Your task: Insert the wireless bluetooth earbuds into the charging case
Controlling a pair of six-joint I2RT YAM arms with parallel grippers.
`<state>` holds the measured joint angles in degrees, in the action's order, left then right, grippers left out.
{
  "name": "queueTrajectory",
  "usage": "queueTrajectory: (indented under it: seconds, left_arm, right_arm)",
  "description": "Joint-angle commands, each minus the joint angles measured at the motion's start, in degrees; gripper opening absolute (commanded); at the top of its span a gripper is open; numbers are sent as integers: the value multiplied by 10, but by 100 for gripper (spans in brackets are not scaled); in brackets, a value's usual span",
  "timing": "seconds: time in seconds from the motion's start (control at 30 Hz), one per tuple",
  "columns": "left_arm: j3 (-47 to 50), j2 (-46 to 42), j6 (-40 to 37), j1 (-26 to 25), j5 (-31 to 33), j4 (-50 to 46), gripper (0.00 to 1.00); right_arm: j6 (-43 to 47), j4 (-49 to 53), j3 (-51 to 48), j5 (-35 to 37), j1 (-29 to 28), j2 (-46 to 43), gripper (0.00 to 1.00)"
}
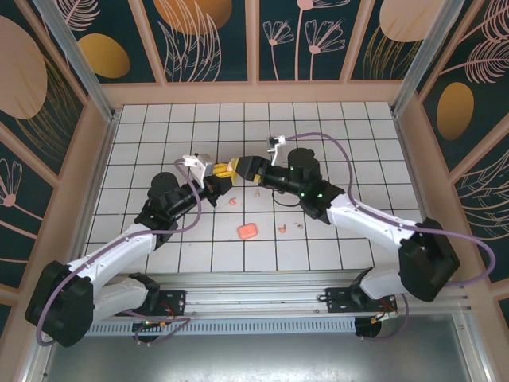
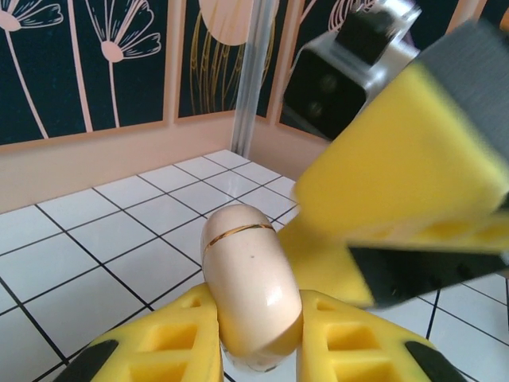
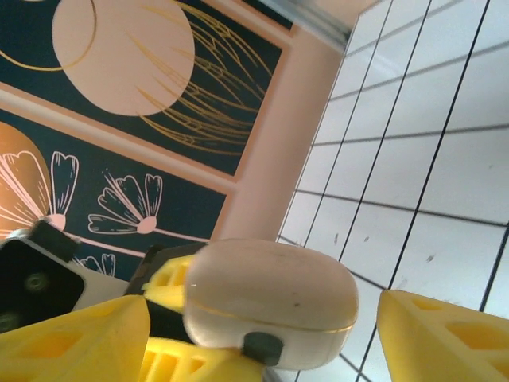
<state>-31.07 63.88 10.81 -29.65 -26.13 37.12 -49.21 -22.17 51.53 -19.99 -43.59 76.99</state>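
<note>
A cream pebble-shaped charging case (image 2: pixel 250 278) with a thin gold seam sits between the yellow fingers of my left gripper (image 2: pixel 256 306), which is shut on it with the lid closed. My right gripper (image 3: pixel 266 310) faces it with its jaws spread to either side of the same case (image 3: pixel 270 298), and a gap shows at the right finger (image 3: pixel 445 334). Both grippers meet above the middle of the table, left gripper (image 1: pixel 221 170) and right gripper (image 1: pixel 239 167). Several tiny earbuds lie on the tiles below, one coral (image 1: pixel 233 200), one pale (image 1: pixel 257 192) and a pair (image 1: pixel 289 227).
A coral-orange case (image 1: pixel 247 231) lies closed on the white tiled table (image 1: pixel 358 143) nearer the front edge. Pink walls with dark flower panels (image 1: pixel 211 40) and metal posts ring the table. The right gripper's yellow finger (image 2: pixel 398 183) looms close in the left wrist view.
</note>
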Motion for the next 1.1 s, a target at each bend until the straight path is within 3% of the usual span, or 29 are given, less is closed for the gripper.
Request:
queueTrajectory:
  seconds: [0.0, 0.13, 0.37, 0.67, 0.87, 1.07]
  left_arm:
    - [-21, 10, 11, 1, -34, 28, 17]
    - [-35, 29, 27, 1, -65, 47, 15]
    - [-46, 49, 38, 1, -86, 60, 13]
    - [-66, 61, 37, 1, -99, 55, 13]
    - [-57, 63, 47, 0, -106, 104, 14]
    - [-93, 74, -7, 1, -152, 55, 15]
  right_arm:
    - [97, 27, -17, 61, 5, -71, 79]
    - [183, 38, -43, 66, 29, -131, 80]
    - [332, 28, -64, 3, 82, -198, 75]
    - [441, 71, -22, -119, 155, -165, 66]
    - [518, 106, -5, -184, 167, -155, 65]
    - [609, 210, 34, -214, 201, -155, 65]
